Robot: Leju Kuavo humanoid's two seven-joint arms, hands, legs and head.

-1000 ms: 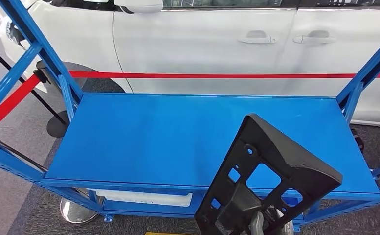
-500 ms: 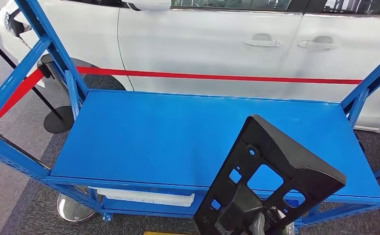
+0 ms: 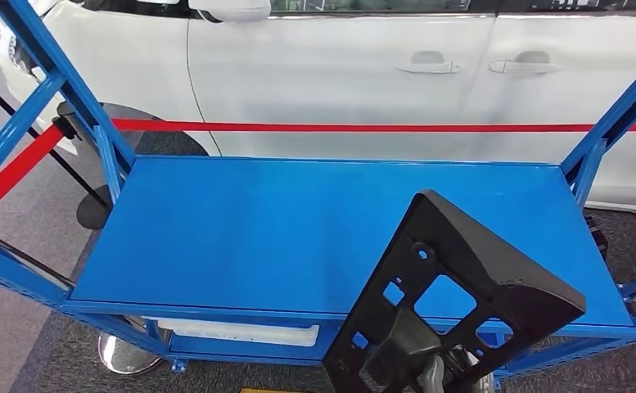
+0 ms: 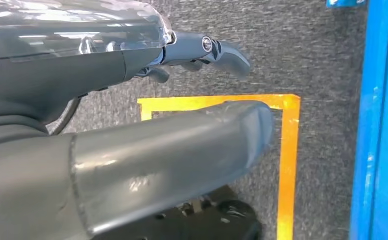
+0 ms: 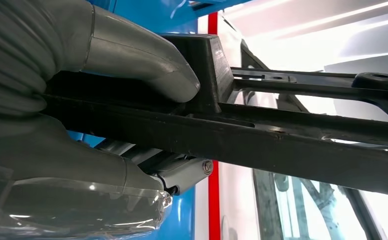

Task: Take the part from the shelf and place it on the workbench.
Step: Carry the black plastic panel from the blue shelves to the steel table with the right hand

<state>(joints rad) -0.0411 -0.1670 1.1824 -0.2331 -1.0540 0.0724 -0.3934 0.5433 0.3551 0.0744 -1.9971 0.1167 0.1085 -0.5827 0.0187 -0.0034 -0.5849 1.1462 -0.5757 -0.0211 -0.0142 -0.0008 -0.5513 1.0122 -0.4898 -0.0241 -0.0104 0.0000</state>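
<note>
Part [image 3: 462, 303], a black plastic bracket with cut-out windows, stands tilted above the near right corner of the blue workbench [image 3: 298, 229], held from below and not touching its top. From the head view, little of the right hand [image 3: 433, 372] shows beneath the bracket's lower end. The right wrist view brings that hand [image 5: 82, 115] close: its thick grey thumb [image 5: 142, 65] presses one face of the part's [image 5: 281, 140] bar and the fingers clamp it from the other side. By the left wrist view, the left hand [image 4: 172, 130] hangs over grey carpet beside the workbench's blue edge [image 4: 376, 125], fingers [image 4: 216, 50] loosely spread and grasping nothing. Behind the workbench stand a white car [image 3: 339, 74] and a red barrier tape [image 3: 339, 127].
</note>
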